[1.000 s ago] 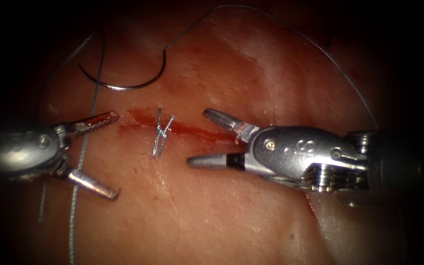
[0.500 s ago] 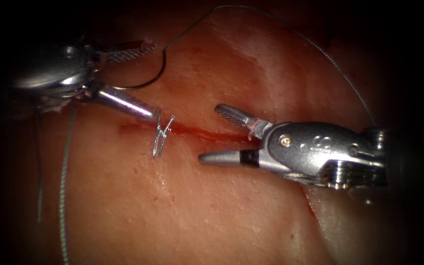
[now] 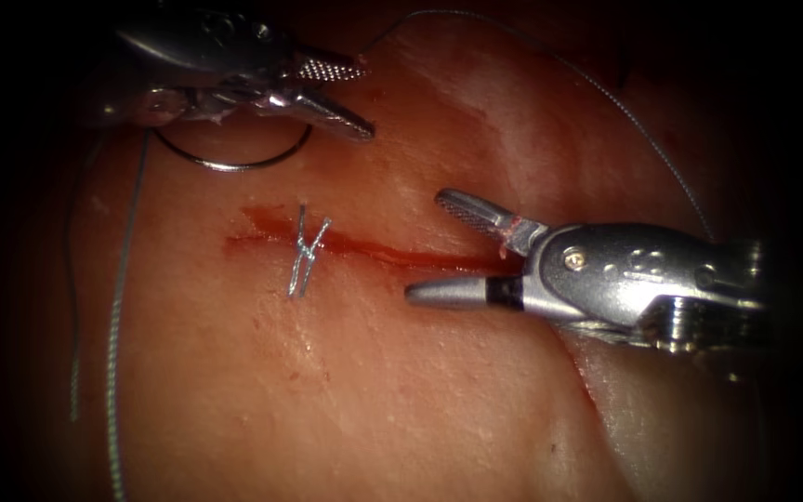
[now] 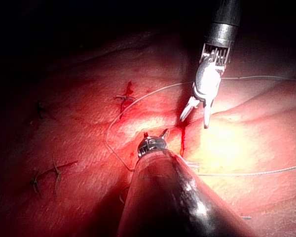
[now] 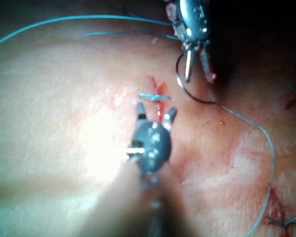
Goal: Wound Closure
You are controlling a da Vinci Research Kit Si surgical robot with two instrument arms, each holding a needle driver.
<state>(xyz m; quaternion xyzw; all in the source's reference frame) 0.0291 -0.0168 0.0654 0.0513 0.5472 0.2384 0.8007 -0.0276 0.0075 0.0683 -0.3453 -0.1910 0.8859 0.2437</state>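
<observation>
Your left tool (image 3: 350, 98) has its jaws open and empty, just above the needle (image 3: 234, 163), which lies free on the tissue (image 3: 401, 390) above the cut (image 3: 364, 246). Your right tool (image 3: 434, 246) is open too, holding nothing, astride the cut's right end, right of the knotted stitch (image 3: 304, 256). The thread (image 3: 606, 93) arcs away behind.

Faint embossed marks on right tool (image 3: 453, 249) body, at 3 o'clock of the jaws; not legible. No other readable text.
</observation>
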